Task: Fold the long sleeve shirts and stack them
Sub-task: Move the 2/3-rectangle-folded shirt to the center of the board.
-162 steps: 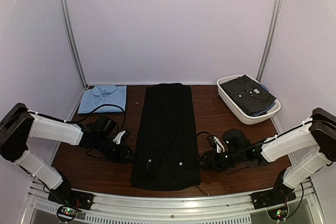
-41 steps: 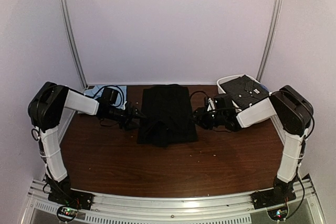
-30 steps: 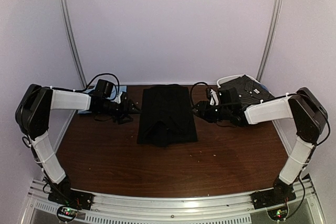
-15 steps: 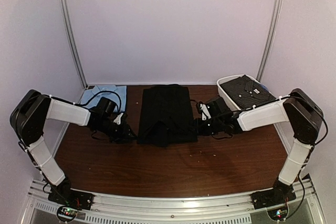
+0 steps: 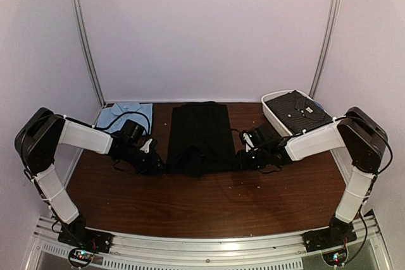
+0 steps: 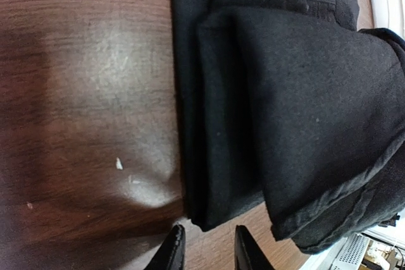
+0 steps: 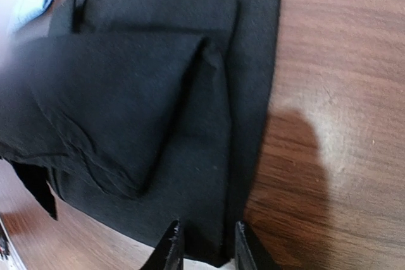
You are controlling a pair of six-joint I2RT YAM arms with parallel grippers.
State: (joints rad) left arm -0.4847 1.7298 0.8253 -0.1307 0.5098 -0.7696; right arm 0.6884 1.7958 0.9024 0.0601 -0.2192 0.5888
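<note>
I see my left arm [image 5: 85, 138] and right arm [image 5: 314, 141]: white links, black joints. Black cables [image 5: 112, 115], black fingers [image 6: 171, 252].

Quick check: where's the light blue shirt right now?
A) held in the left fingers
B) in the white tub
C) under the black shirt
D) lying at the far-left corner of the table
D: the light blue shirt lies at the far-left corner of the table, apart from the black shirt and on the opposite side from the white tub.

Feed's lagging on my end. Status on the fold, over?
Left claw narrow, at black shirt's corner, no cloth pinched. Right claw straddles its edge, grip unclear. Nothing blocking either claw.
</note>
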